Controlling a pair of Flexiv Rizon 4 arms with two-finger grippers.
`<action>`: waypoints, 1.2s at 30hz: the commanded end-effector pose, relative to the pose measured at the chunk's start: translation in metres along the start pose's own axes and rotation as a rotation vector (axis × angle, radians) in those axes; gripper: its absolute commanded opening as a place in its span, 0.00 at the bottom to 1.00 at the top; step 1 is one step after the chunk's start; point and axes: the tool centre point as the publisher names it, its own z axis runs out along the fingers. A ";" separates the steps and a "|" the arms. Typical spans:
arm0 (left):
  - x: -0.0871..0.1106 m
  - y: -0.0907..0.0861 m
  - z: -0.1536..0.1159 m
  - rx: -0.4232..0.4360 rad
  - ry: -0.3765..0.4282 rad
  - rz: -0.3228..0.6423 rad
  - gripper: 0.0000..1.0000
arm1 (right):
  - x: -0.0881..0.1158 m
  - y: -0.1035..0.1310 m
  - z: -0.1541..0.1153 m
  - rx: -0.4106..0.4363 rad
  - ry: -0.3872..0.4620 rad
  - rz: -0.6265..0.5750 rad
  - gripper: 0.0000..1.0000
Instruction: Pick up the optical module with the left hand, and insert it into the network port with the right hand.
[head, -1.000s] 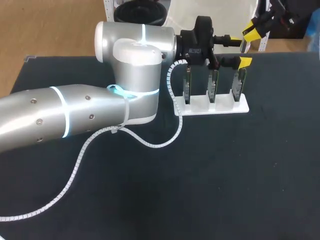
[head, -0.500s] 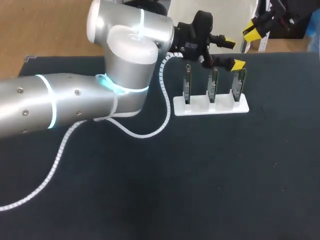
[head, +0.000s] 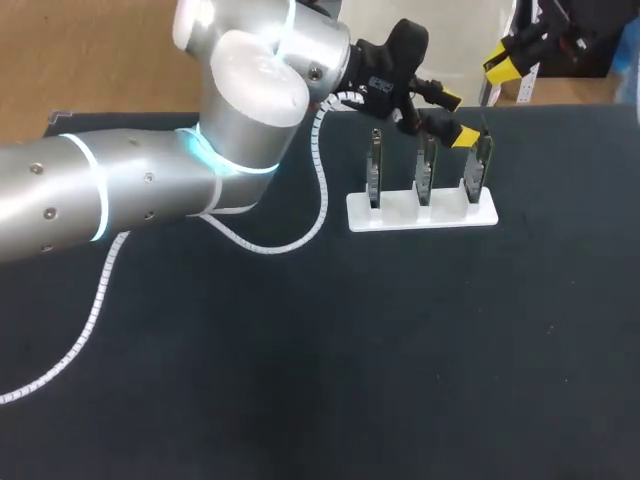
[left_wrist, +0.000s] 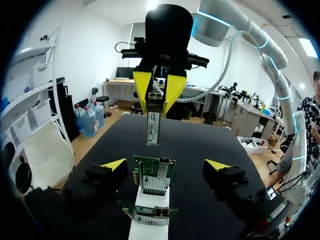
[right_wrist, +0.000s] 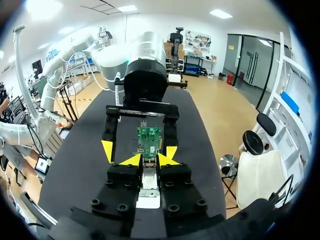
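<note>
The optical module (left_wrist: 153, 127), a slim silver bar, hangs from my right gripper (left_wrist: 155, 92), which is shut on its upper end. In the right wrist view the module (right_wrist: 149, 167) sits between the yellow tips of the right gripper (right_wrist: 149, 159). It hovers above the far end of a white stand (head: 420, 212) holding three upright green network cards. The end card (left_wrist: 154, 175) lies between the wide-apart fingers of my left gripper (left_wrist: 165, 165), which touch nothing. In the head view the left gripper (head: 456, 117) is open over the right card (head: 478, 165), and the right gripper (head: 503, 62) is beyond it.
My left arm (head: 150, 190) crosses the table's left half, trailing a white spiral cable (head: 90, 310). The black tabletop (head: 400, 350) in front of the stand is bare.
The left arm's wrist has swung up and toward the far side, and its open gripper has shifted slightly left above the cards. The right gripper with the module has stayed in place.
</note>
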 end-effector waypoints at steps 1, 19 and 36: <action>0.001 0.004 0.003 0.002 0.023 0.000 1.00 | 0.000 0.002 0.001 0.005 0.000 -0.002 0.00; 0.001 0.000 0.000 -0.028 0.063 0.032 1.00 | -0.001 0.004 0.001 0.008 -0.001 -0.004 0.00; 0.004 -0.008 0.004 -0.015 0.083 0.034 1.00 | 0.001 0.009 -0.001 0.017 -0.003 -0.001 0.00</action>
